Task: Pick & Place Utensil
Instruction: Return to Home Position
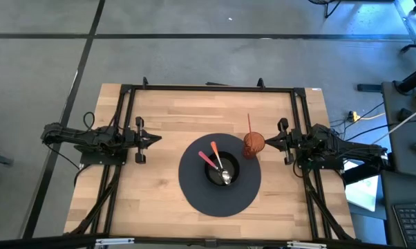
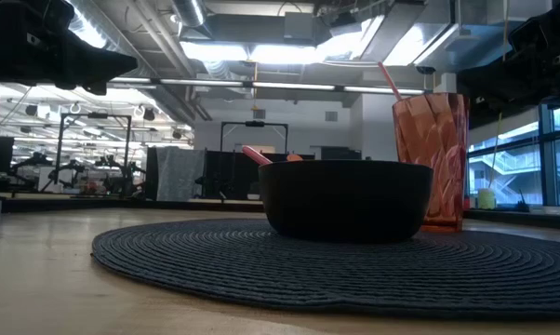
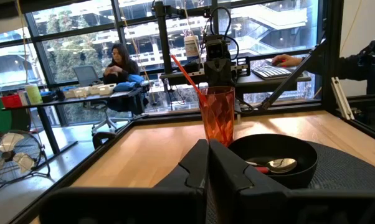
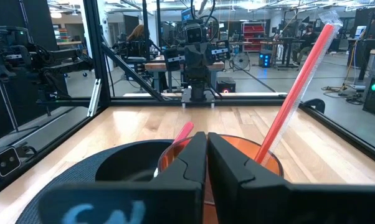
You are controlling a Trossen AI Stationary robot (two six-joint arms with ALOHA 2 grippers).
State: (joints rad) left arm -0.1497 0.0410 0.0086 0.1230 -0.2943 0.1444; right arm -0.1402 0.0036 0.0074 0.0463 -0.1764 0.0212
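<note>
A dark bowl point(image 1: 220, 171) sits on a round dark placemat point(image 1: 194, 190) at mid-table. Two utensils lie in it, one with a pink handle point(image 1: 206, 158) and one with an orange handle point(image 1: 214, 150); a spoon head point(image 3: 281, 164) shows in the left wrist view. An orange faceted cup point(image 1: 253, 144) with a red straw point(image 1: 249, 123) stands at the mat's right edge. My left gripper point(image 1: 156, 138) is shut, left of the mat. My right gripper point(image 1: 267, 142) is shut, just right of the cup. Neither touches anything.
A black frame point(image 1: 208, 88) runs along the table's edges. Bare wood lies on the left point(image 1: 125, 200) and on the far side of the mat. Beyond the table are desks, a fan point(image 3: 10, 149), a seated person point(image 3: 120, 62) and a hand on a keyboard point(image 3: 286, 60).
</note>
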